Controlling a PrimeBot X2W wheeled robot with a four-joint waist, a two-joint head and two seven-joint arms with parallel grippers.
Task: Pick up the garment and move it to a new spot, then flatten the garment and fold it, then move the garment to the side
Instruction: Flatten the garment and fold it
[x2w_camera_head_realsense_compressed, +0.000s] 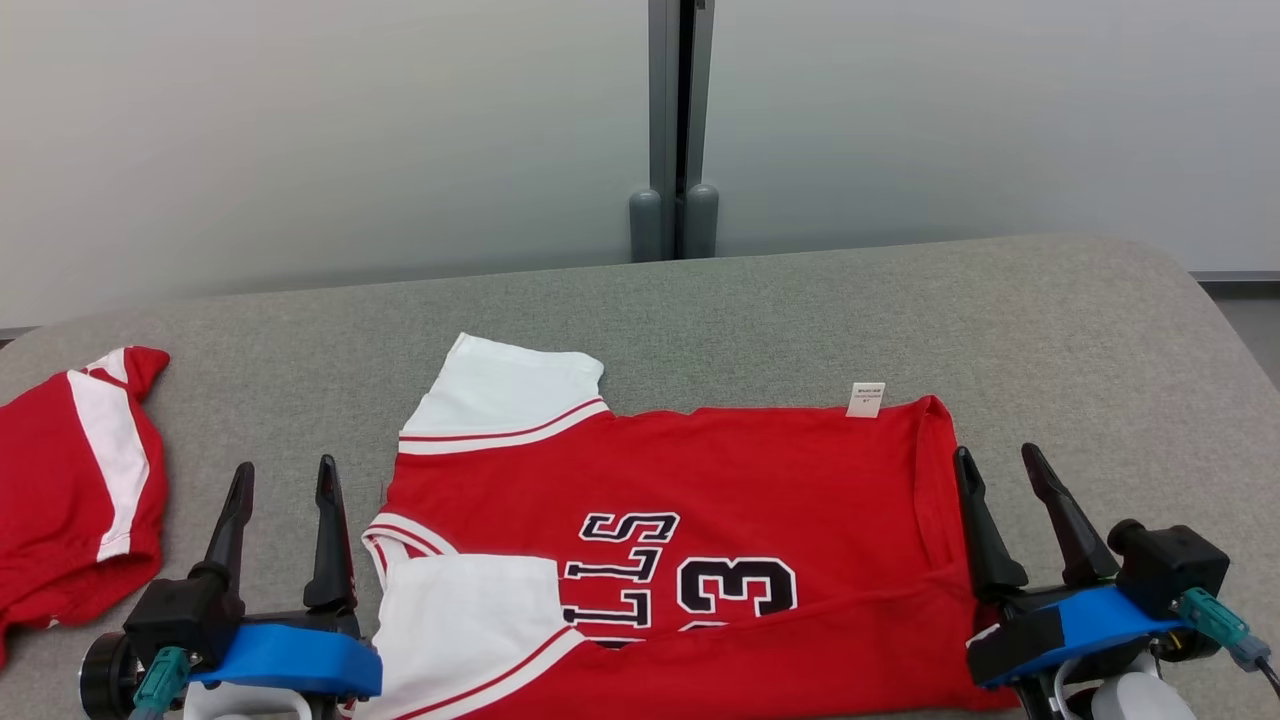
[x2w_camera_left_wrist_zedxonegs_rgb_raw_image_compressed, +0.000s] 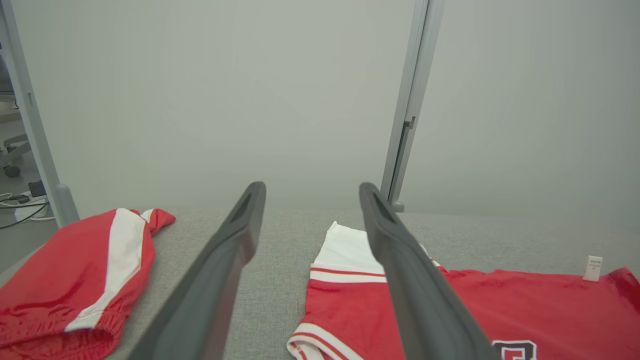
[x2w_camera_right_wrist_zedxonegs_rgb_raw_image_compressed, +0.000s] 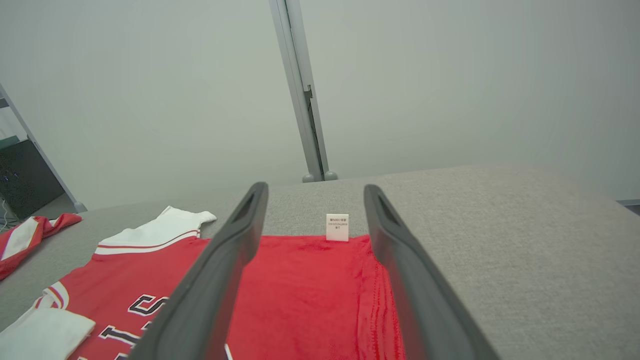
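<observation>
Well apart to the left of the garment (x2w_camera_head_realsense_compressed: 720, 470), red shorts (x2w_camera_head_realsense_compressed: 50, 500) with a white stripe lie at the left edge of the grey padded table (x2w_camera_head_realsense_compressed: 800, 310). Between them and the garment runs a free strip of table, and the left gripper (x2w_camera_head_realsense_compressed: 285, 465) stands there, just beside the collar end — its fingers are spread and hold nothing. The garment, a red jersey with white sleeves, lies flat near the table's front edge, collar to the left and hem to the right; a small white tag (x2w_camera_head_realsense_compressed: 865, 399) sticks out from its far edge. At the hem end is the right gripper (x2w_camera_head_realsense_compressed: 996, 452), also released and empty, one finger over the hem edge — whether it touches the cloth I cannot tell. Behind the garment and to its right, a wide band of grey table runs to the rounded edge.
</observation>
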